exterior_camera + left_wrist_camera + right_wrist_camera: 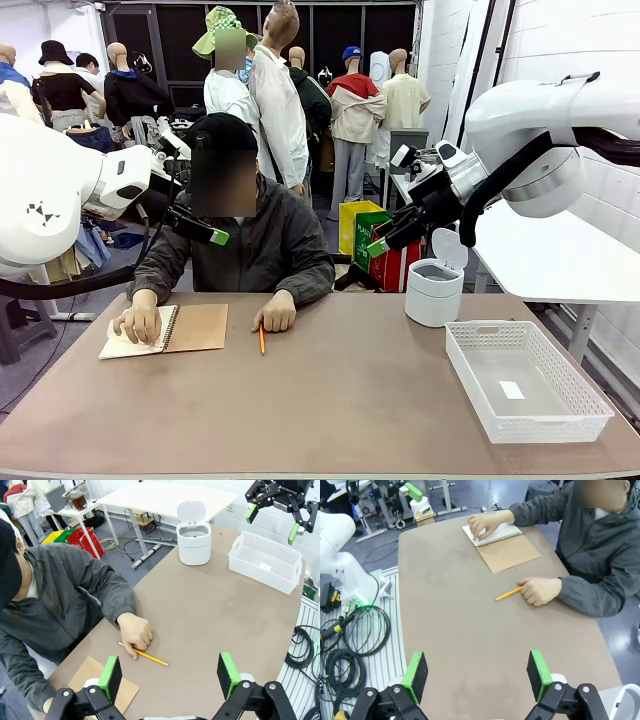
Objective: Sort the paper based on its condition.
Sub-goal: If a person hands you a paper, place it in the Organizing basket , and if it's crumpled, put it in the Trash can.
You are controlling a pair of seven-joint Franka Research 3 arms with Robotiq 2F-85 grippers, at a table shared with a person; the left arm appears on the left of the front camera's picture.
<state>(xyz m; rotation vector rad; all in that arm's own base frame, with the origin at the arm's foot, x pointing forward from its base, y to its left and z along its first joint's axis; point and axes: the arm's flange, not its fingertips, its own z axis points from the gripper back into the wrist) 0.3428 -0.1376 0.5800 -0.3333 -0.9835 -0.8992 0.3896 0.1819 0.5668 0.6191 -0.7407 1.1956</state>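
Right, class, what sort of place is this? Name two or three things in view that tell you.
Most likely a robotics lab or workshop: white robot arms, the left arm and the right arm, flank a shared table, coiled cables lie on the floor, a workbench stands behind.

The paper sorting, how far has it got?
Barely begun, it seems. Done: nothing visibly sorted; the white basket holds just a small white patch, and the white bin stands open. In hand: the person's hand rests on the open notebook; the robot's left hand and right hand hover open and empty. Left: all the sorting itself.
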